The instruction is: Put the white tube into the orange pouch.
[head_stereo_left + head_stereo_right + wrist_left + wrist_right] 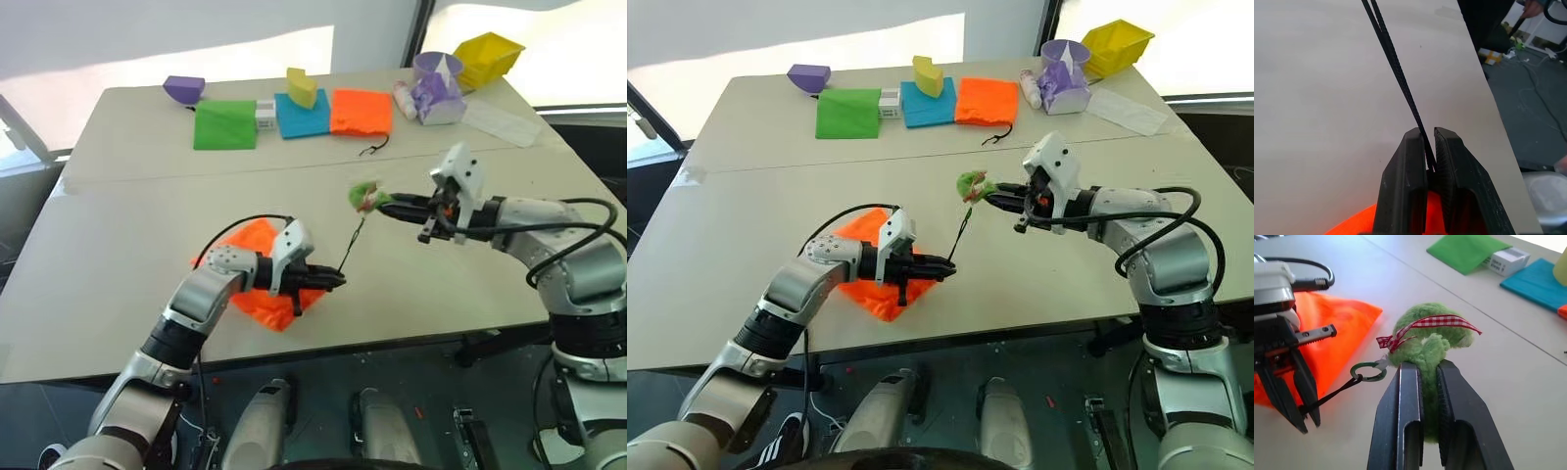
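The orange pouch (257,276) lay flat near the front edge of the table (118,245), one corner pointing toward that edge. Whatever it held could not be seen; the white tube was not visible anywhere outside it, so where the tube lay could not be told.

The left gripper (1429,161) was closed on the dark cord (1396,68) right over the pouch, fingers pointing level toward the robot's right. From there the doubled cord ran taut, up and away from the pouch, to a small green ring (1368,371). That ring hung from a green fuzzy charm (1427,340) with a red-checked ribbon, and the right gripper (1429,377) was clamped on the charm, held above the table well clear of the pouch.

Far behind the pouch lay one green cloth square (224,124), one blue square (302,116) and one smaller orange square (361,111) (its own black cord curled just in front), in a row. A small white box (265,114) sat between green and blue, and a yellow block (301,87) stood on the blue one. One purple tissue pack had something white sticking out; a small whitish bottle (404,99) lay beside it, and one yellow open box (487,57) stood behind
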You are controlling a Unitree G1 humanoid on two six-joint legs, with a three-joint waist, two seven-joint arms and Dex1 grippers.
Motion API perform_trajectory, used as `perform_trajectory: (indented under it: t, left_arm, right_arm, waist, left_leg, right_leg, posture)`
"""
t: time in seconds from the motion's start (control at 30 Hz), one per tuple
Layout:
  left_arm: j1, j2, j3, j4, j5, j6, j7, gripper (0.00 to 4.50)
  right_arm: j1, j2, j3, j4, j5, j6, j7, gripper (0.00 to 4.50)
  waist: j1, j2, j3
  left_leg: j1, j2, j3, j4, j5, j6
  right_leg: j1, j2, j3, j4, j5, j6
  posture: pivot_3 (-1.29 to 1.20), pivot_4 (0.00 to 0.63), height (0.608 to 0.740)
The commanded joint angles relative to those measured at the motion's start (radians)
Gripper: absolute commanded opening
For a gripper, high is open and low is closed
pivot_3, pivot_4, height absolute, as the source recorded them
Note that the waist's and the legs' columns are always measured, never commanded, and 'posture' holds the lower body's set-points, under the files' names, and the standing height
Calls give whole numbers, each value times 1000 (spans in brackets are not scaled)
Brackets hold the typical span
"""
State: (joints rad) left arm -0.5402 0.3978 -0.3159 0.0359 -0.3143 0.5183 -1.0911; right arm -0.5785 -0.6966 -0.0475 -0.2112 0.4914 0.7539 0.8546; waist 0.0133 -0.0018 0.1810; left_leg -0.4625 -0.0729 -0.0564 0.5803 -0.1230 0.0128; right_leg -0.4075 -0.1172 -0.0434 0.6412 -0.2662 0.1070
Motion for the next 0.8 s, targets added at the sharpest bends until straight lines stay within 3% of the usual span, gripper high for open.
perform_trajectory:
  t: [0.03,0.57,0.8]
  left_arm:
    - [10,34,-31,-39,3,21,-44,421]
    - [98,173,-44,-126,-17,23,-135,421]
    - [87,151,-16,-101,-35,9,-113,421]
  right_arm:
    - [-64,6,-94,17,10,-28,-65,0]
    - [-237,39,-141,392,-172,-228,-386,0]
    - [-159,29,-61,280,-133,-171,-248,0]
  waist:
    - [-2,0,0]
    - [-1,1,0]
    - [-5,1,1]
  left_leg:
    - [0,0,0,0,0,0]
    - [-1,-1,0,-1,0,0]
    - [0,0,0,-2,1,2]
  right_leg:
    - [0,0,0,0,0,0]
    - [0,0,0,-2,0,0]
    - [-1,1,1,-1,0,0]
  posture:
    - [0,150,740]
    - [0,150,740]
    - [0,150,740]
